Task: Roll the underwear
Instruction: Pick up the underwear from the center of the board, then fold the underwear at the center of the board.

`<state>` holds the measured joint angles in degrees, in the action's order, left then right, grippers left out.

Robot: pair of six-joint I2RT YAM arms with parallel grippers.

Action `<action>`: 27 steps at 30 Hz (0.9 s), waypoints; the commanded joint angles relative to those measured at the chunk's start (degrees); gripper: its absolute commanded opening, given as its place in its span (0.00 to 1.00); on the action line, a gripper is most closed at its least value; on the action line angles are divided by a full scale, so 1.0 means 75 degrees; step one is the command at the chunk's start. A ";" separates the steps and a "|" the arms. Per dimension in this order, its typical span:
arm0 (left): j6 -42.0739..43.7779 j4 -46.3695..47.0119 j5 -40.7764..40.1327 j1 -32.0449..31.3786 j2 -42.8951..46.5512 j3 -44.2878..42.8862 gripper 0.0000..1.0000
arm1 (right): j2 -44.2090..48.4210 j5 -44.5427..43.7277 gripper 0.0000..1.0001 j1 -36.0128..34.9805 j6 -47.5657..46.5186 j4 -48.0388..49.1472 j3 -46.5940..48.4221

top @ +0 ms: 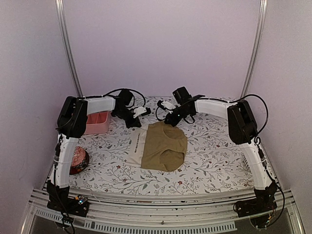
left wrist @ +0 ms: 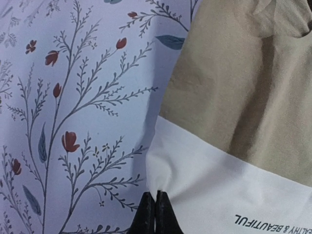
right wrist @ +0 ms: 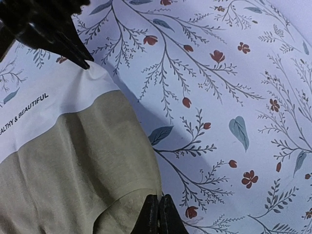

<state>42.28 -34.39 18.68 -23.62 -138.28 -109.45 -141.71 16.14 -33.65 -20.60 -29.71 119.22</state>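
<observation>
The tan underwear (top: pixel 163 146) lies flat on the flowered surface (top: pixel 214 156), its pale band (top: pixel 138 145) along the edge that faces the left arm. From above, both arms reach in to the garment's far edge, one at each far corner.

The left claw (left wrist: pixel 155 208) is clenched on the far corner of the pale band. Its two black tips are pressed together, and the white cloth puckers into small creases where it enters them. Beside that grip, in the left wrist view, the band carries small dark capitals that read "EALTHY & BEAUTIFUL", upside down from this side. The first letter is cut off by the picture's border.

The right claw (right wrist: pixel 159 210) is also clenched, its tips shut together on the tan cloth at the underwear's other far corner, where a fold of fabric runs up into them. The same printed line shows in the right wrist view, again cut at the border, with the left claw's dark tips sitting on the band's corner past the lettering.

Well apart from the underwear, on its band side, a pink box (top: pixel 96 122) stands toward the back. A round red thing (top: pixel 78 160) sits nearer the front, partly hidden by the left arm.
</observation>
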 commanded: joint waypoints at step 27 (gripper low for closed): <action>0.0814 0.3887 -0.0350 -0.0015 0.5069 0.6212 0.00 | 0.2483 -0.0881 0.02 -0.1534 -0.0816 0.0357 -0.2545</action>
<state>45.04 -9.61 14.87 -23.62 -104.55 -66.06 -126.82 11.25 -42.74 -25.56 -25.89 101.97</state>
